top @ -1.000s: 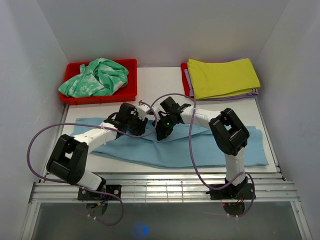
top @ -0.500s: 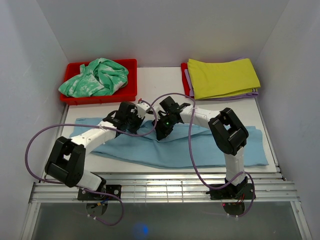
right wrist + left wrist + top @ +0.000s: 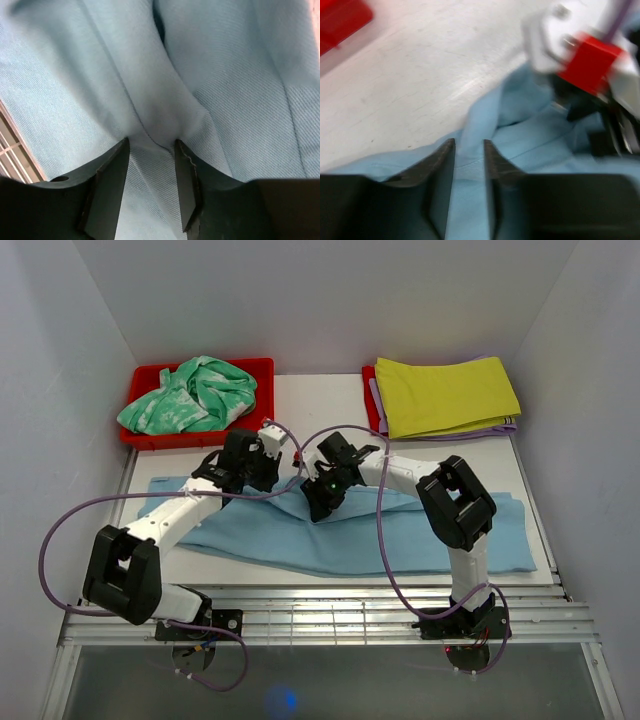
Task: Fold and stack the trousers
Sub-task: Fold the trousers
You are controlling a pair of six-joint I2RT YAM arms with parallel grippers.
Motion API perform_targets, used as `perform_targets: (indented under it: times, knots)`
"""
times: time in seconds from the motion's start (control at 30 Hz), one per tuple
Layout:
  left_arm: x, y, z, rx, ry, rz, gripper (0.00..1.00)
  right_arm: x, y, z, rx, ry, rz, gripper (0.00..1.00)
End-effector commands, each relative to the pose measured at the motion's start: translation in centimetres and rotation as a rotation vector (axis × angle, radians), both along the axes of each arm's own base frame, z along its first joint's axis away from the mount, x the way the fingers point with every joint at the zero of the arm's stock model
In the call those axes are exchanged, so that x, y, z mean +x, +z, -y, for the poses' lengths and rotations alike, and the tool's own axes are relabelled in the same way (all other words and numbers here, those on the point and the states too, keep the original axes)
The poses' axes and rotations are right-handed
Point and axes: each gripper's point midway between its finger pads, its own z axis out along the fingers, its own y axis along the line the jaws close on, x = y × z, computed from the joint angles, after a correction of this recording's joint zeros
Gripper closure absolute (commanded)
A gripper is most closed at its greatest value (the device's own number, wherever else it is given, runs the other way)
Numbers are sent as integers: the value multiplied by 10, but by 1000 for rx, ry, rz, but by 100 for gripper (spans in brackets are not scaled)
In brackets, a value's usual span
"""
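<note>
— What lies under you?

— The table [image 3: 330, 405], white. Across its near half lie the trousers [image 3: 420, 535], sky-blue. They are spread sideways from near the table's left edge almost to its right edge, and rumpled at the table's middle.

— And farther back?

— A red tray [image 3: 200, 433] sits at the table's far left corner. A folded yellow cloth [image 3: 445, 395] tops a small pile at the far right corner. A green-and-white garment [image 3: 190, 395] is heaped in the tray.

— Your jaws?

— Both my grippers are over the table's middle, close together, the right one down with its tips at the trousers, the left one higher up. My right gripper [image 3: 150, 142] has its jaws apart. A ridge of blue cloth rises between the tips and touches both fingers [image 3: 107, 190]. Whether I am squeezing it, I cannot tell. My left gripper [image 3: 469, 146] has its jaws a little apart, with blue cloth showing through the narrow gap. That view is blurred, and I see nothing clamped there.
</note>
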Motion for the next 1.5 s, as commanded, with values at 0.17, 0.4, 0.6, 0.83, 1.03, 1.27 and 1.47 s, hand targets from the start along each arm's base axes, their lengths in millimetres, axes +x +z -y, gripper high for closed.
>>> perform_targets:
  times: [0.17,0.4,0.6,0.83,1.03,1.27,1.47]
  knots:
    - [40,65,-42,-143,200,137,46,70,59,53,-29,-110,207,24]
    - [7,54,-26,-159,29,52,47,94,113,179,-75,-197,206,10]
    - [-16,23,-21,-175,-17,-42,66,58,109,272,-163,-230,197,8]
    - [11,28,3,-128,-61,-19,55,2,67,308,-305,-227,127,25]
    - [7,15,19,76,-82,-41,54,-37,60,311,-310,-233,83,34]
    - [6,-26,9,436,-64,-77,45,-63,35,318,-350,-236,38,35]
    - [4,-35,-9,597,-43,-86,44,-71,15,324,-390,-241,-2,35]
